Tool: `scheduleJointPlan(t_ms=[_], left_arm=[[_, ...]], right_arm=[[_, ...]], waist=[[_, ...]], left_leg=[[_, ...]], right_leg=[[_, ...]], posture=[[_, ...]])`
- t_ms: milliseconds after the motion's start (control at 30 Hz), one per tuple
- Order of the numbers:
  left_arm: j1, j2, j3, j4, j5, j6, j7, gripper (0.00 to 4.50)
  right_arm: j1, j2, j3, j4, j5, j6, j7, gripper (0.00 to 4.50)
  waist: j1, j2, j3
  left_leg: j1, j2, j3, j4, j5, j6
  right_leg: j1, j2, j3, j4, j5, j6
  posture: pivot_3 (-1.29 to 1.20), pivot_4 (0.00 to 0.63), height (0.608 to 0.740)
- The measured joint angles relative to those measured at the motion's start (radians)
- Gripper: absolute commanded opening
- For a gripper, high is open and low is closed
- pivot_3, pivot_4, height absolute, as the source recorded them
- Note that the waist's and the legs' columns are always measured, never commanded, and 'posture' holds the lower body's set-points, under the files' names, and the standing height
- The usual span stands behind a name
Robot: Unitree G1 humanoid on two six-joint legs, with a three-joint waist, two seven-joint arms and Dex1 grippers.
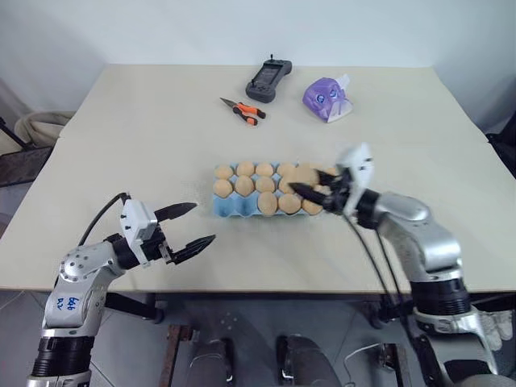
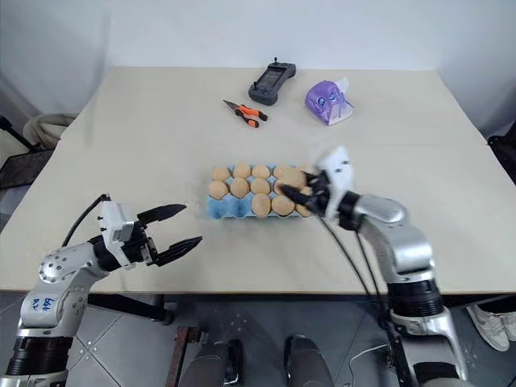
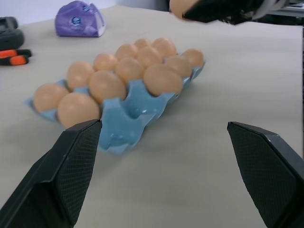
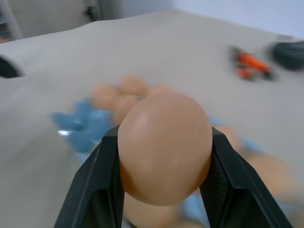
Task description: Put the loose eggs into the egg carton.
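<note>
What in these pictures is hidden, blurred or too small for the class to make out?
- Right end of the egg carton, head views: the right gripper and its egg cover those cups.
- Carton in the right wrist view: blurred; cups uncountable.
- Pattern on the purple pack: too small.

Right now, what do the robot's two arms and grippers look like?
Both arms are silver-grey metal with black joint bands. Each ends in a white wrist block carrying a gripper of two black, pointed fingers with textured pads: left gripper, right gripper. Black cables run along each arm. The left arm bears blue handwritten marks.
</note>
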Motion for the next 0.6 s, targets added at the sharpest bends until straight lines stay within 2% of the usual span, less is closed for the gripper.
scheduleJointPlan(t_ms=[167,267,367,533,600], left_arm=[[0.019,0.010,0.018,0.020,0.001,-0.005,0.000,4.50],[0.020,0.010,0.018,0.018,0.001,-0.005,0.008,4.50],[0.027,0.010,0.019,0.011,0.001,-0.005,0.016,4.50],[0.033,0.007,0.017,0.004,0.000,-0.004,0.022,4.50],[0.032,0.005,0.017,-0.001,0.000,-0.003,0.023,4.50]], right_arm=[[-0.039,0.072,0.127,0.046,-0.095,-0.015,-0.035,1.74],[-0.041,0.103,0.156,0.089,-0.140,-0.041,-0.052,1.74],[-0.064,0.135,0.157,0.122,-0.163,-0.050,-0.077,2.64],[-0.090,0.184,0.159,0.147,-0.177,-0.050,-0.092,4.48],[-0.090,0.193,0.165,0.147,-0.177,-0.049,-0.085,4.48]], waist=[[0.009,0.000,0.000],[0.010,0.000,0.000],[0.007,0.000,0.000],[-0.005,0.000,0.000],[-0.010,0.000,0.000]], left_leg=[[-0.003,-0.001,0.000,0.000,0.000,0.000],[-0.004,-0.001,0.000,-0.001,-0.001,0.000],[-0.004,-0.001,0.000,-0.002,-0.001,0.000],[-0.004,0.000,-0.001,-0.002,-0.001,0.000],[-0.004,0.000,0.000,-0.002,-0.001,0.000]], right_leg=[[-0.002,-0.002,0.000,-0.003,0.000,0.000],[-0.002,-0.002,-0.001,-0.006,0.000,0.000],[-0.002,-0.002,-0.002,-0.006,0.000,0.000],[-0.002,-0.001,-0.003,-0.006,0.000,0.000],[-0.002,-0.001,-0.002,-0.006,0.000,0.000]], posture=[[0.00,0.150,0.740],[0.00,0.150,0.740],[0.00,0.150,0.740],[0.00,0.150,0.740],[0.00,0.150,0.740]])
